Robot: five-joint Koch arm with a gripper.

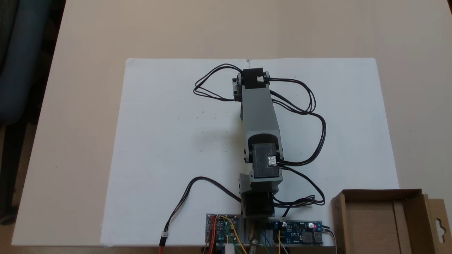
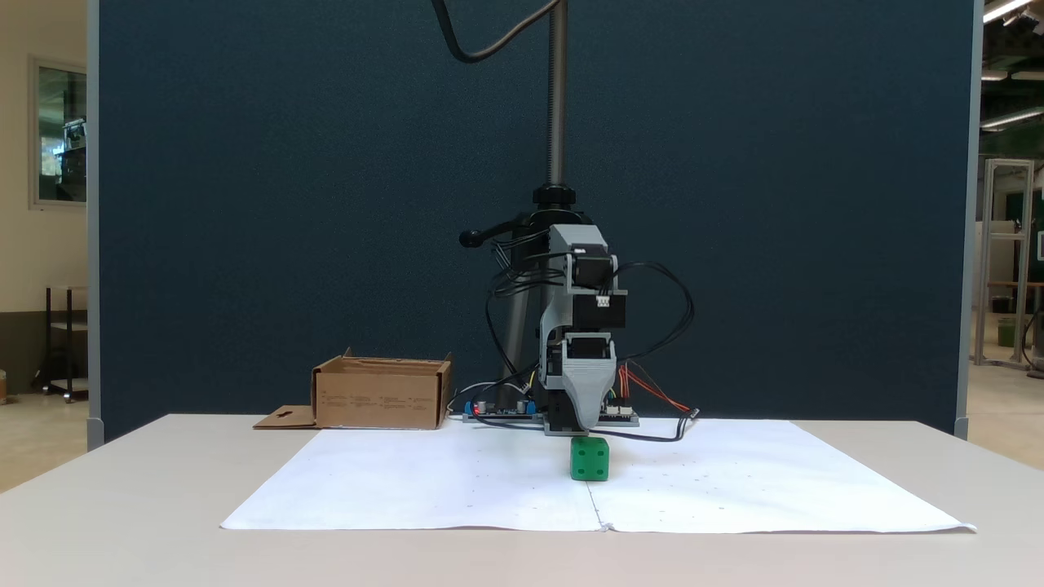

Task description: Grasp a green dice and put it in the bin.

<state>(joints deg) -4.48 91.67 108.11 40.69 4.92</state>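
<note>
Here the pale beige bench (image 1: 88, 116) carries everything, and behind it in a fixed view stands a dark blue partition (image 2: 285, 204). A large white paper sheet (image 1: 169, 141) covers the middle of the bench, with a seam running down its centre. On the sheet's edge, where the circuit boards (image 1: 226, 227) sit, the grey and black arm (image 1: 261, 120) is mounted; from above it reaches out across the sheet toward the sheet's far edge, with black cables (image 1: 310, 116) looping off both its sides. The bin (image 1: 383, 222) lies in the lower right corner of the view from above, just beside the arm's base and partly on the sheet's corner, open side up, its flap with the hang-hole at the right edge; from the front the same bin (image 2: 382, 395) sits at the left of the arm, the flap flat on the bench. From the front the claw (image 2: 581, 430) points straight down with its grey tip just above the green dice (image 2: 590, 458); its jaws lie one behind the other, so I cannot tell whether they are wide or narrow. The green dice rests on the sheet close to the centre seam, well apart from the bin, directly below the claw.
</note>
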